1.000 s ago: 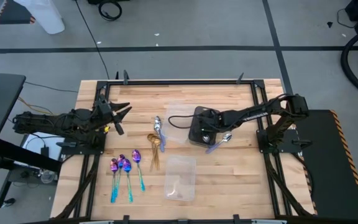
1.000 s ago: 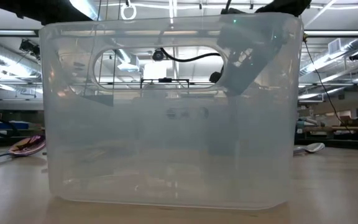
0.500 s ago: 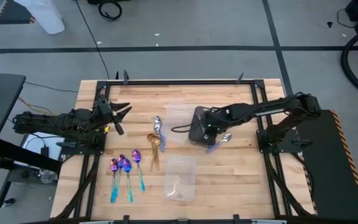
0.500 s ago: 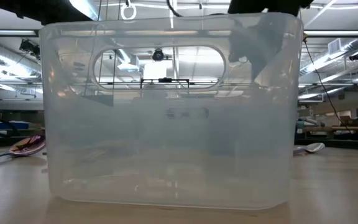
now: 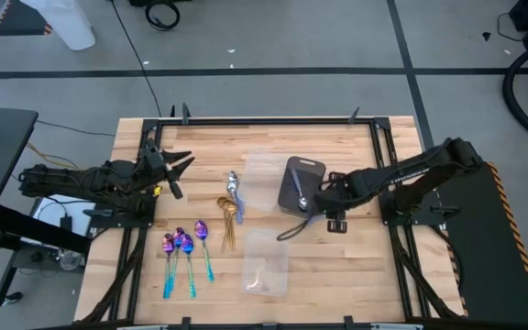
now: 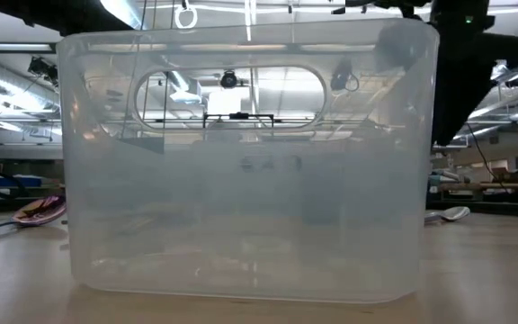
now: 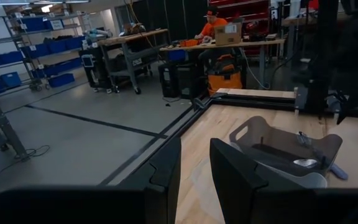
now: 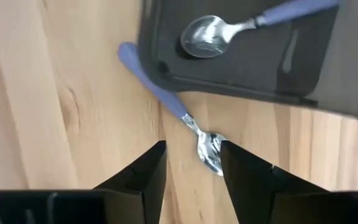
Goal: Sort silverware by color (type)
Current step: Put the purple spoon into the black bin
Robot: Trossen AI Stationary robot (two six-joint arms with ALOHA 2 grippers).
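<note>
My right gripper [image 8: 191,168] [image 5: 326,203] is open, pointing down over a silver spoon with a pale bluish handle [image 8: 166,102]. That spoon lies flat on the wood beside the dark grey tray [image 8: 241,68]; its bowl [image 8: 210,152] sits between my fingertips, closer to one finger. A second spoon of that kind [image 8: 229,31] [image 5: 302,194] lies inside the tray. Purple-blue spoons [image 5: 186,249], gold spoons [image 5: 229,215] and silver spoons [image 5: 234,188] lie in groups on the table's left half. My left gripper [image 5: 178,169] [image 7: 194,174] waits open at the left edge.
One clear plastic tray [image 5: 266,263] stands near the table's near edge and fills the low view [image 6: 241,171]; another [image 5: 262,169] lies left of the dark tray [image 5: 302,176]. A black cable [image 5: 291,231] loops beside my right gripper. A person sits far off in the room [image 7: 213,28].
My right gripper has moved off the dark tray toward the table's right and near edges and now stands over the spoon beside the tray. The spoon inside the tray, covered by the gripper before, now shows.
</note>
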